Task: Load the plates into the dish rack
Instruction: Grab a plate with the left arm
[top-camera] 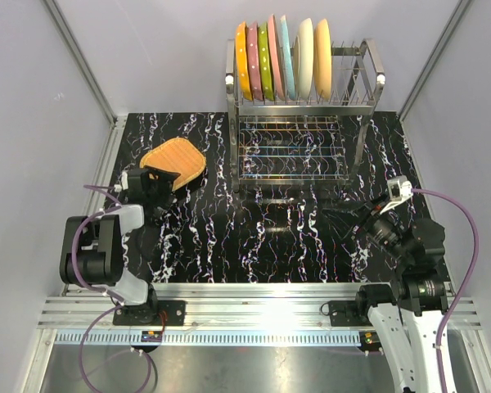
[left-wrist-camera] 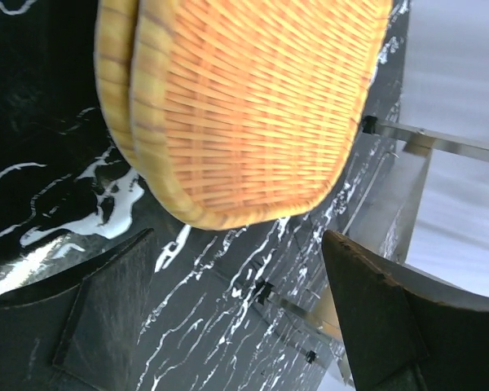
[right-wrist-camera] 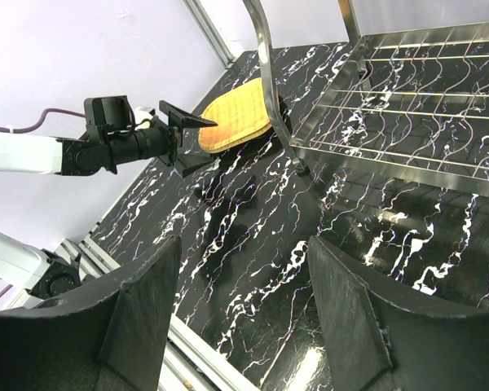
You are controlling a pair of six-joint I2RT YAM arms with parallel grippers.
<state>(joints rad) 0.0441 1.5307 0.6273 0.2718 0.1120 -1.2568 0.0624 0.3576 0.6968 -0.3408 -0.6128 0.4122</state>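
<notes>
Several plates (top-camera: 282, 57) stand upright in the upper tier of the steel dish rack (top-camera: 368, 102): orange, pink, lime-green, light blue, cream. Two tan woven plates (top-camera: 174, 160) lie stacked on the black table at the left, also in the left wrist view (left-wrist-camera: 244, 106) and the right wrist view (right-wrist-camera: 236, 122). My left gripper (top-camera: 157, 183) is open and empty, its jaws level with the stack's near rim and just short of it (left-wrist-camera: 240, 281). My right gripper (top-camera: 353, 218) is open and empty over bare table in front of the rack (right-wrist-camera: 244, 277).
The rack's lower tier (top-camera: 290, 151) holds nothing, and its corner post (right-wrist-camera: 269, 81) stands between my right gripper and the woven plates. Grey walls and metal posts close in the table. An aluminium rail (top-camera: 254, 307) runs along the near edge.
</notes>
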